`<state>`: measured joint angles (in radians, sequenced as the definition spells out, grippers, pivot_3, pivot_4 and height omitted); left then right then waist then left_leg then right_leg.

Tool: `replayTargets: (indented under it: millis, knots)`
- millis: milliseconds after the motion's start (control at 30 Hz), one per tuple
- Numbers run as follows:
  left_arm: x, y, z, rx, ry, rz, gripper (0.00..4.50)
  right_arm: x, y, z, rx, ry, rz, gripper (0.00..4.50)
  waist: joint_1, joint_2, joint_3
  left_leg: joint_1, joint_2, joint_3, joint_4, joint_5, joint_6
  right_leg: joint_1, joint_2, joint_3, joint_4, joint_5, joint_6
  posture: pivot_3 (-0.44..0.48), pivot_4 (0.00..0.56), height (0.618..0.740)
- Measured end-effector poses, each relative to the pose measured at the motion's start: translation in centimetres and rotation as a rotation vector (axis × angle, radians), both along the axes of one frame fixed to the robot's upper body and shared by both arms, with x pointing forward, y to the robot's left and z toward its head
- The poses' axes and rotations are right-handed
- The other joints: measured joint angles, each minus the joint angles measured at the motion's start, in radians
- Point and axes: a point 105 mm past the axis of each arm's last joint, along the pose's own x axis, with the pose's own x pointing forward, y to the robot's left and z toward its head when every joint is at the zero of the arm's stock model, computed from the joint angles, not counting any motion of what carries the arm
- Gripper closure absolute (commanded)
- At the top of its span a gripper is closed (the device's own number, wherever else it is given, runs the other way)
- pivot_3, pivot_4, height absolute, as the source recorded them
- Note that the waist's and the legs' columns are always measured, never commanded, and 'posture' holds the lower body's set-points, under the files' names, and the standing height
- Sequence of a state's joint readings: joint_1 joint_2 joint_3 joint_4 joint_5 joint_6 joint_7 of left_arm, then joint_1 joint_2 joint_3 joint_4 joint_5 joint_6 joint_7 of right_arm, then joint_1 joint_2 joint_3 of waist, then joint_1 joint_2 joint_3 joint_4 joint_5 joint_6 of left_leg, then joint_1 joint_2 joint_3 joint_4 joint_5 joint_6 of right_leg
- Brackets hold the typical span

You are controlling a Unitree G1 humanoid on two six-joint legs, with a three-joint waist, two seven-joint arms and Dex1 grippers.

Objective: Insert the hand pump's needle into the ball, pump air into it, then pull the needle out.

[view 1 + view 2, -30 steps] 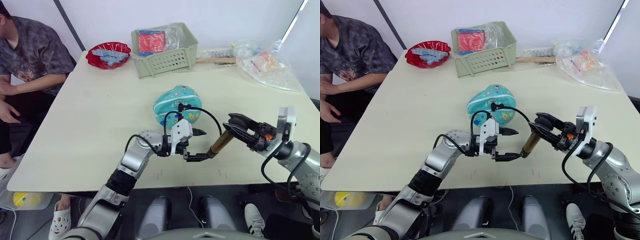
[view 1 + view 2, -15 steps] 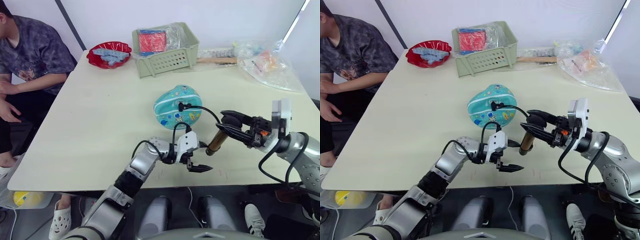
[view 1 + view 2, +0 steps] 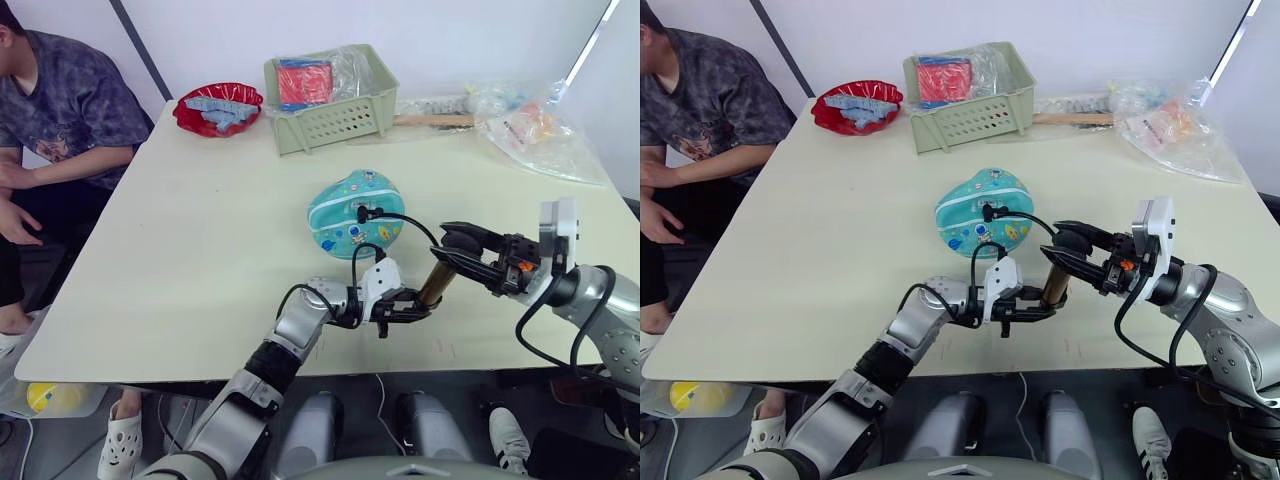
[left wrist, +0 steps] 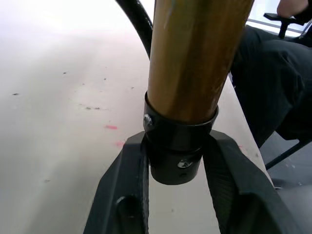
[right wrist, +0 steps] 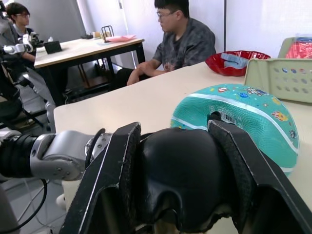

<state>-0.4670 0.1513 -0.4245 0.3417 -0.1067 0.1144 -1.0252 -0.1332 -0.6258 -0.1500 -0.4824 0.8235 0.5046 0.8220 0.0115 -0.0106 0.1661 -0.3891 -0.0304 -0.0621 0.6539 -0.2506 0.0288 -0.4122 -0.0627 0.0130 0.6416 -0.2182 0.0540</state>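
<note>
My left gripper (image 3: 408, 306) is clamped narrow on the black lower cap of the hand pump (image 3: 434, 284), one finger on each side of it; my right gripper (image 3: 462, 250) is closed around the pump's black handle at the upper end, so the gold cylinder slants between my two arms just above the table (image 3: 190, 250), close to its near edge. The ball (image 3: 354, 213) lies mid-table, just beyond the pump, partly flattened; the thin black hose (image 3: 403, 217) loops from the pump up to a black fitting on the ball's top, and I cannot make out the needle itself. A white barcode label (image 5: 227, 117) sits beside that fitting; its print is too small to read. Open tabletop stretches left of the ball; a green basket (image 3: 328, 100), a red bowl (image 3: 216, 109) and plastic bags (image 3: 535, 125) line the far edge; a person (image 3: 55, 110) sits at the left side.
</note>
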Motion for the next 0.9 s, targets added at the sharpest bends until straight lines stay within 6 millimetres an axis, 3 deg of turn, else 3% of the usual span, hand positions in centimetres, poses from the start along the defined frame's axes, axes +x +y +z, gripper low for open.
replayTargets:
  millis: [233,433,900]
  knots:
    - [0.1,-0.1,-0.3,-0.001,-0.014,0.002,3.41,0.1,0.0,-0.2,-0.003,0.013,-0.005,2.78,0.0,0.0,0.0,0.0,0.0,0.0,0.0,0.0,0.0,0.0,0.0,0.0,0.0,0.0,0.0,0.0,0.15,0.738]
    - [0.1,-0.4,-1.6,0.044,-0.04,0.009,3.41,-0.2,-0.2,-1.6,-0.047,0.021,-0.022,2.78,0.001,0.0,0.0,0.0,0.0,0.0,0.0,0.0,0.0,0.0,0.0,0.0,0.0,0.0,0.0,0.0,0.15,0.738]
    - [1.3,-2.0,-3.3,0.082,-0.096,0.037,3.41,0.1,-0.6,-2.8,-0.108,-0.023,-0.069,2.78,0.0,0.0,0.0,0.0,-0.001,0.0,0.001,0.0,0.0,0.0,0.0,-0.001,0.0,0.0,0.001,0.0,0.15,0.738]
